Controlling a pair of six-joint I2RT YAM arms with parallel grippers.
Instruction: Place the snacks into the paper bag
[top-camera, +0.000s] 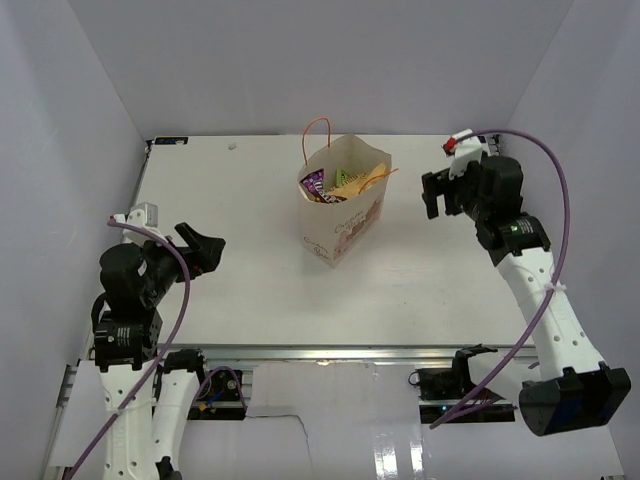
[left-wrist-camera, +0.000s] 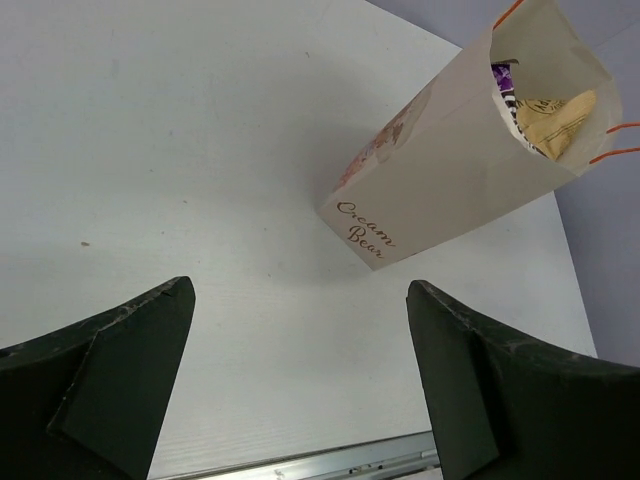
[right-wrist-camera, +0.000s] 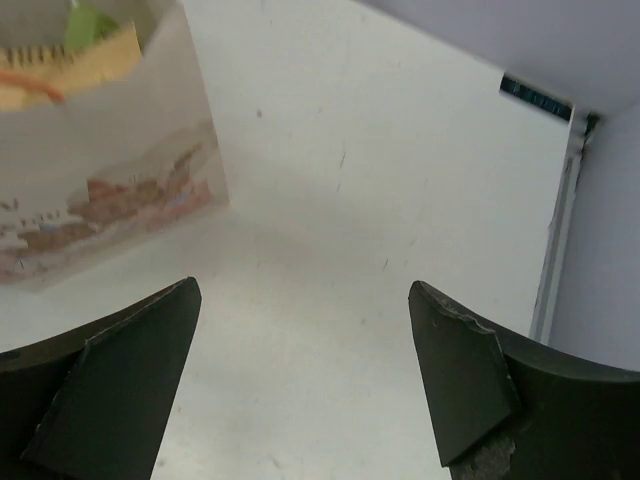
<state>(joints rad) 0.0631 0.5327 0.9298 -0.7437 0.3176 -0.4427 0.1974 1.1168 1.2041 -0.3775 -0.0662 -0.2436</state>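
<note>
The cream paper bag (top-camera: 345, 215) with orange cord handles stands upright at the table's middle back. The snacks (top-camera: 340, 184) lie inside it: a tan crinkly packet with green, a purple-brown wrapper and something yellow show at its mouth. The left wrist view shows the paper bag (left-wrist-camera: 450, 160) at upper right with the snacks (left-wrist-camera: 550, 118) inside. In the right wrist view the paper bag (right-wrist-camera: 100, 180) fills the upper left. My left gripper (top-camera: 205, 245) hovers open at the table's left, holding nothing. My right gripper (top-camera: 437, 195) stands open right of the bag, holding nothing.
The white table (top-camera: 240, 270) has a metal rail (top-camera: 330, 352) along its near edge. Grey walls close in the back and both sides. A purple cable (top-camera: 560, 200) loops beside the right arm.
</note>
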